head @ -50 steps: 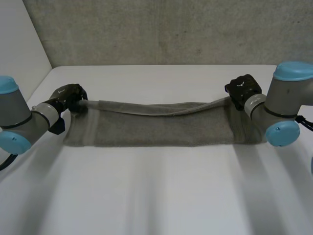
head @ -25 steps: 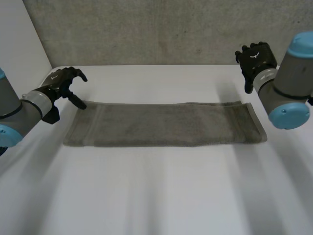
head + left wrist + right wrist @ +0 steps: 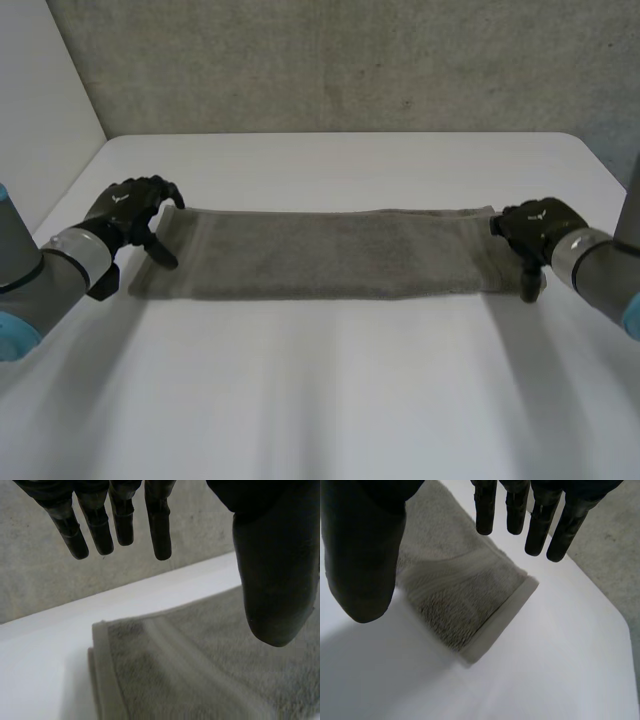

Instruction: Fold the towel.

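White table (image 3: 330, 400) takes up most of my head cam. The towel (image 3: 330, 255) is lying flat on it as a long narrow strip, a bit toward 12 o'clock from the table's middle. Its long axis runs straight from 9 to 3, so the short ends point at the two arms.

Left hand (image 3: 130, 210) sits at the 9 o'clock end, over the far corner there. It's wide open with nothing in it. On the left wrist cam the fingers (image 3: 117, 525) are straight and spread well off the thumb (image 3: 270, 580), and the towel's short end lies under the gap between them.

Right hand (image 3: 535, 230) is at the 3 o'clock end, same deal: open and holding nothing. On its wrist cam the fingers (image 3: 540, 525) hang straight, the thumb (image 3: 365, 555) is well apart from them, and the towel's end corner lies underneath. On the head cam that thumb points down by the near corner at about 5 o'clock of the towel. I honestly can't tell if either thumb tip touches the cloth.

Smallest bit: the hem (image 3: 500, 615), a flat band along the short edge.
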`<state>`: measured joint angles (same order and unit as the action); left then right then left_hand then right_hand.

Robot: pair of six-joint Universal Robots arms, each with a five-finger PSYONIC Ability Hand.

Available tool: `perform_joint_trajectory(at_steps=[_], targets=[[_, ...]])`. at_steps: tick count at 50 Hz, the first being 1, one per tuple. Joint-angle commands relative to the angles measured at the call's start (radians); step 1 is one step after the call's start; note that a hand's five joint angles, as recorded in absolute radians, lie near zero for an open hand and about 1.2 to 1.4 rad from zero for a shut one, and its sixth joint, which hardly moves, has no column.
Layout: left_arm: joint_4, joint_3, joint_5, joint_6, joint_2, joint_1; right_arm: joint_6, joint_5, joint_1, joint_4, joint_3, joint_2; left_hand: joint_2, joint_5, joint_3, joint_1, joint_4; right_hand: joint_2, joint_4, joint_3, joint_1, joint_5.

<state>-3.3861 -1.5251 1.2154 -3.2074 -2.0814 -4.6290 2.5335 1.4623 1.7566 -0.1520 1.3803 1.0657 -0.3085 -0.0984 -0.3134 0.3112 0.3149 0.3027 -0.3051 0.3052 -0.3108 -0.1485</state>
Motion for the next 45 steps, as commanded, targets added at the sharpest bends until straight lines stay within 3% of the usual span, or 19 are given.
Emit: perform_joint_trajectory(at_steps=[1, 9, 22, 25, 26, 28, 37, 43, 45], targets=[[-0.053, -0.037, 0.055, -0.023, 0.001, 0.004, -0.001, -0.02, -0.032, 0.251, 0.124, -0.045, 0.042, 0.007, 0.047, -0.045, -0.049, 0.061, -0.059, 0.059, -0.053, -0.041], [-0.188, -0.096, 0.059, -0.023, 0.011, 0.003, 0.002, -0.026, -0.039, 0.344, 0.118, -0.109, 0.051, 0.015, 0.056, -0.054, -0.057, 0.258, -0.255, 0.255, -0.25, -0.238], [-0.2, -0.098, 0.059, -0.023, 0.001, 0.003, -0.002, -0.039, -0.039, 0.356, 0.075, -0.181, 0.057, 0.021, 0.062, -0.06, -0.063, 0.414, -0.411, 0.411, -0.405, -0.393], [-0.2, -0.099, 0.059, -0.023, 0.0, 0.003, -0.002, -0.036, -0.04, 0.348, 0.057, -0.202, 0.057, 0.021, 0.062, -0.06, -0.063, 0.717, -0.715, 0.715, -0.709, -0.697], [-0.2, -0.099, 0.059, -0.023, -0.002, 0.004, -0.002, -0.036, -0.04, 0.348, 0.057, -0.202, 0.057, 0.021, 0.062, -0.06, -0.063, 0.719, -0.716, 0.716, -0.711, -0.698], [-0.2, -0.099, 0.059, -0.023, -0.002, 0.003, -0.004, -0.036, -0.043, 0.348, 0.052, -0.199, 0.06, 0.024, 0.065, -0.062, -0.066, 1.092, -1.09, 1.09, -1.084, -1.072], [-0.202, -0.107, 0.061, -0.023, 0.006, -0.002, -0.005, -0.031, -0.106, 0.335, 0.057, -0.153, 0.066, 0.03, 0.071, -0.068, -0.072, 1.094, -1.091, 1.091, -1.085, -1.073], [-0.202, -0.11, 0.061, -0.023, 0.007, -0.007, -0.05, -0.045, -0.23, 0.266, 0.042, -0.127, 0.066, 0.03, 0.071, -0.068, -0.072, 1.094, -1.091, 1.091, -1.085, -1.073], [-0.202, -0.11, 0.061, -0.023, 0.009, -0.007, -0.14, -0.053, -0.31, 0.221, 0.004, -0.122, 0.066, 0.03, 0.071, -0.068, -0.072, 1.094, -1.091, 1.091, -1.085, -1.073]])
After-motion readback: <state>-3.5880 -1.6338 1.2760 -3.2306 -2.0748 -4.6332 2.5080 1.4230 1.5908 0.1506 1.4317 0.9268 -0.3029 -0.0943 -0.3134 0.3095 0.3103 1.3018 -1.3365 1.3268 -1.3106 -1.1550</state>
